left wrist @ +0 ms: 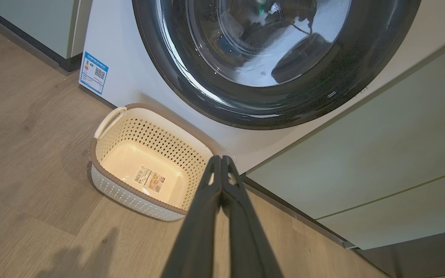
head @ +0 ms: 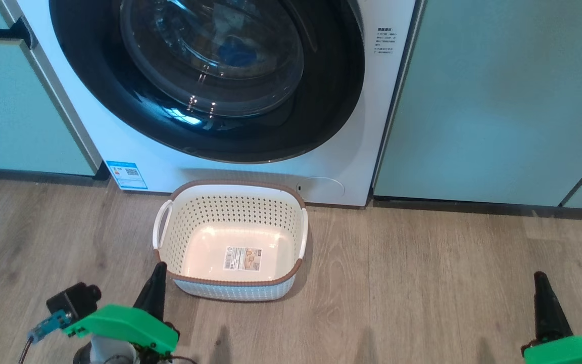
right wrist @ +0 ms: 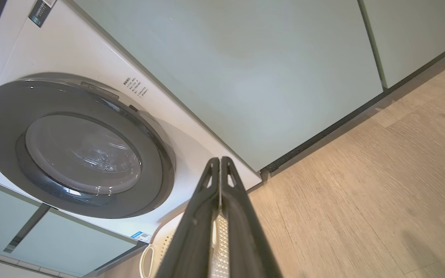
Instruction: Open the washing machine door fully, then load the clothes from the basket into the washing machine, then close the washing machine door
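Wood-look flooring (head: 422, 283) runs up to pale green cabinet panels (head: 498, 101) on either side of the white washing machine (head: 250, 174). Its round door (head: 94, 96) sits flush against the front, black rim unbroken all round, so I judge it shut. A blue shape (head: 235, 50) behind the glass is too dim to name.

On the floor just before the machine stands the basket (head: 235, 282), long axis across the head view, its bottom bare but for a label (head: 243, 258).

The left claw (head: 158, 275) hangs just beside the basket's near left corner, fingers pressed together on nothing. The right claw (head: 541, 283), likewise pinched closed and empty, is well apart to the right, before the cabinets.

From both claws the door lies ahead and higher, and the left arm is nearer. With the basket bare and the door flush, the task looks all but finished.
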Available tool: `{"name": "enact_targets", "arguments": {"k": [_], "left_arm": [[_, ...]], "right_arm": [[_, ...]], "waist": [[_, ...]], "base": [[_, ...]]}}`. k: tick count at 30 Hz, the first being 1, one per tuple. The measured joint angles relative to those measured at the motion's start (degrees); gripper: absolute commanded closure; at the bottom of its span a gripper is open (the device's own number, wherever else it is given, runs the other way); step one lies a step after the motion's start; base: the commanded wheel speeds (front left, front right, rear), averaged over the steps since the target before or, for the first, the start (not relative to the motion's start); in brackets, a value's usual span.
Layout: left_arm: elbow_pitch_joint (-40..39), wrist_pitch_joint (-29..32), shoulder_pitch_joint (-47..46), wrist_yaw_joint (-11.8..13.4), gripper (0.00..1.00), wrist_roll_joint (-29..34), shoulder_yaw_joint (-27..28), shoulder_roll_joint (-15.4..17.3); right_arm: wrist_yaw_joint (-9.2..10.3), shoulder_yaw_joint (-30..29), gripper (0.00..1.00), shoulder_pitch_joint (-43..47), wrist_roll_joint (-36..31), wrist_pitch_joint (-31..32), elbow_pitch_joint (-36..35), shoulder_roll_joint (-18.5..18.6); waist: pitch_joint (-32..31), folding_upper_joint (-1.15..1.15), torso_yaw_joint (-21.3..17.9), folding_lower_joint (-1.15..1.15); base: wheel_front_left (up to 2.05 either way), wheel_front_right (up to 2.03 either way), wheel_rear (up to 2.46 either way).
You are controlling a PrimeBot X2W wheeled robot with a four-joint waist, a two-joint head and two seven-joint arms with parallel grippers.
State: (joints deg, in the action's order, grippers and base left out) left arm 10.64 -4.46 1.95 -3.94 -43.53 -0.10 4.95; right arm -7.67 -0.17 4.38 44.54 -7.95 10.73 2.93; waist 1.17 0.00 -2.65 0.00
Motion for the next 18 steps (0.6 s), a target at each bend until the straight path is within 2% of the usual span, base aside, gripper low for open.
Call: {"name": "enact_targets", "arguments": {"k": [18], "left_arm": [[1.3, 2.52, -0.59, -0.53, 1.0, -10.73, 0.87, -0.44]], "right_arm": [[0.0, -1.1, 1.0, -1.66, 10.98, 2.52, 1.01, 0.22]], "waist": [[-0.22, 0.0, 0.59, 0.0]], "base": [[0.0, 0.0, 0.0]]}}
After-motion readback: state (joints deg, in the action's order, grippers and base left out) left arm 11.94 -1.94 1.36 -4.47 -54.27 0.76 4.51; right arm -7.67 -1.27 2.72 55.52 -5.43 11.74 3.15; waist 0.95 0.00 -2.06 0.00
